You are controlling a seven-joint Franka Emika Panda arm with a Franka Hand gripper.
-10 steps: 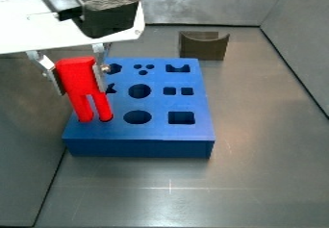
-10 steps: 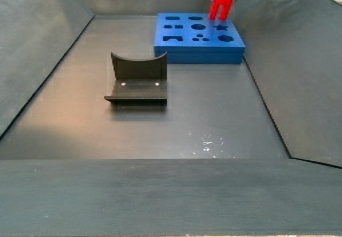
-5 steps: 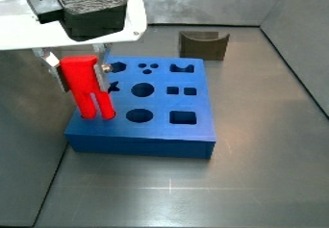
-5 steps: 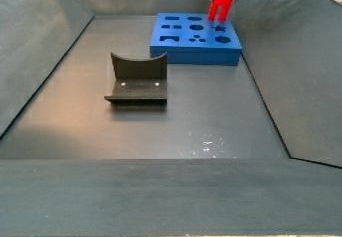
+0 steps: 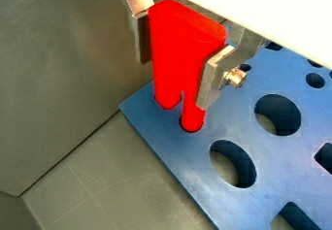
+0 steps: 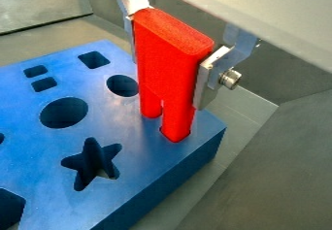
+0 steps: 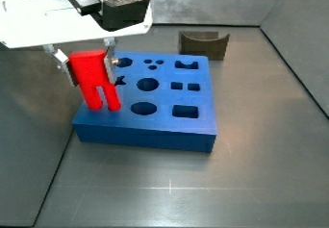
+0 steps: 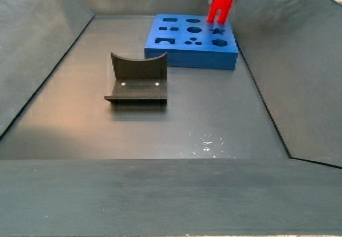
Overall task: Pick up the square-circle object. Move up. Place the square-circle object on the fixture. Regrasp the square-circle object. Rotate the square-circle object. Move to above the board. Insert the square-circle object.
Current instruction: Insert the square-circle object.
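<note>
The gripper point(image 5: 182, 54) pinches the small bright red plastic square-circle object point(image 6: 166, 74) upright, its 2 prongs down at a corner of the large flat blue board point(image 7: 154, 112). Misaligned, the prongs could jam in their holes.

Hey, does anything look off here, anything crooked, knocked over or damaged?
Nothing stands out. The end effector holds the square-circle object upright, prongs down, at the edge of the board. The board lies flat and looks intact, and the fixture stands upright on the floor, apart from it.
</note>
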